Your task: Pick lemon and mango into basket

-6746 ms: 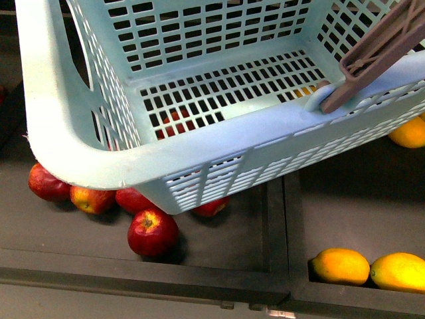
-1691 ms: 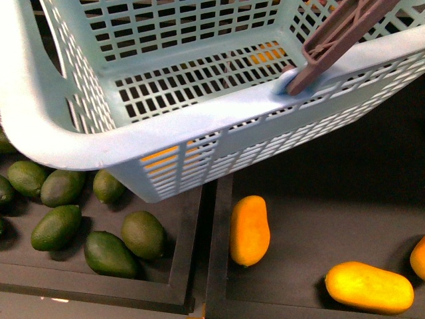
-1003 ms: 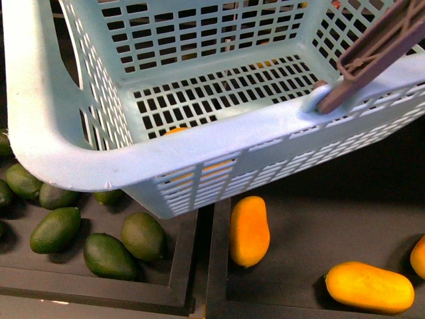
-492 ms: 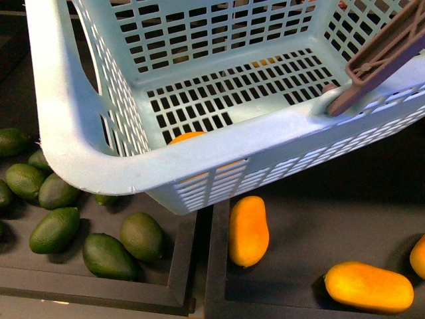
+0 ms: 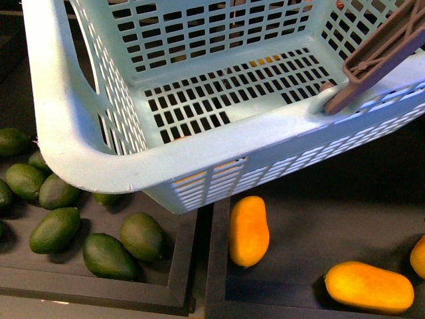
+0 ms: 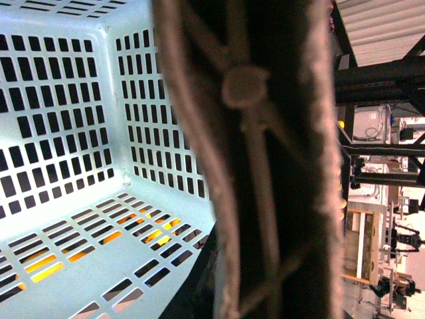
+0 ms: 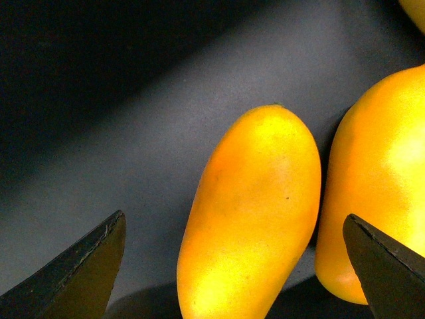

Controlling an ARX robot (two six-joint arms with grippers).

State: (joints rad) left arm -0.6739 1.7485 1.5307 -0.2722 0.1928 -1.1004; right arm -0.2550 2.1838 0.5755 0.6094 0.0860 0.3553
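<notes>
Pale teal plastic basket: slotted grid walls, brown ribbed handle. Smooth oblong orange mango lies on the matte dark tray just beside the basket. Right gripper is spread wide and empty over a glossy second mango. Left gripper: grip cannot be told.

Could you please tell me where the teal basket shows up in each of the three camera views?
Front view: the basket fills the upper part.
Left wrist view: its slotted inside lies behind the blurred handle.
Right wrist view: not in it; only mangoes.
Shared landmark: the brown handle, in front and left wrist views.
</notes>
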